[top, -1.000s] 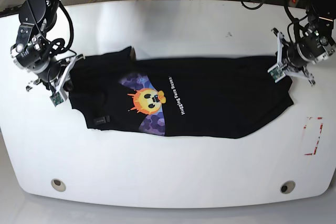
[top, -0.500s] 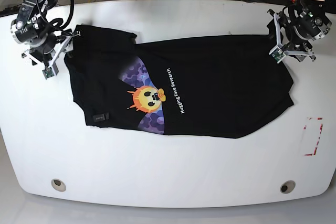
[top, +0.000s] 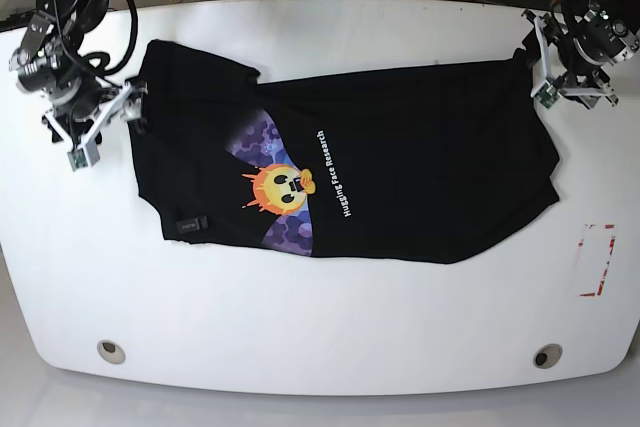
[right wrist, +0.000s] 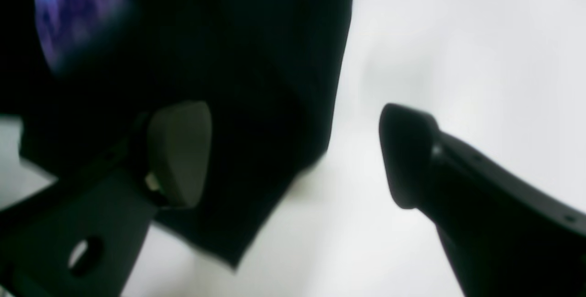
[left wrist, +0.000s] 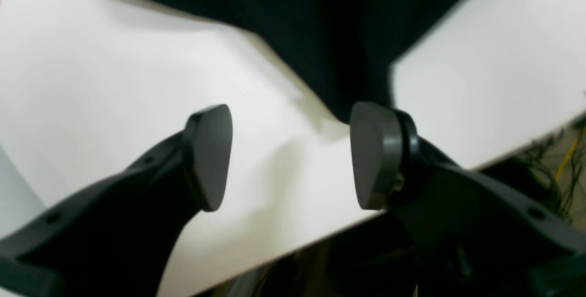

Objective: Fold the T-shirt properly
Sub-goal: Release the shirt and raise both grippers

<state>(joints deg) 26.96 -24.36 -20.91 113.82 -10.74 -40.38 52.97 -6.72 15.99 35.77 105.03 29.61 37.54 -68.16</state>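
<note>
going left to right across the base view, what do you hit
right end effector → T-shirt with its graphic then white lettering → left end effector → red-marked rectangle on the table

Both wrist views are blurred: the shirt (right wrist: 256, 82) is a dark smear, its print a purple blotch at upper left. The lettering (top: 334, 178) is clearly legible in the base view.
</note>
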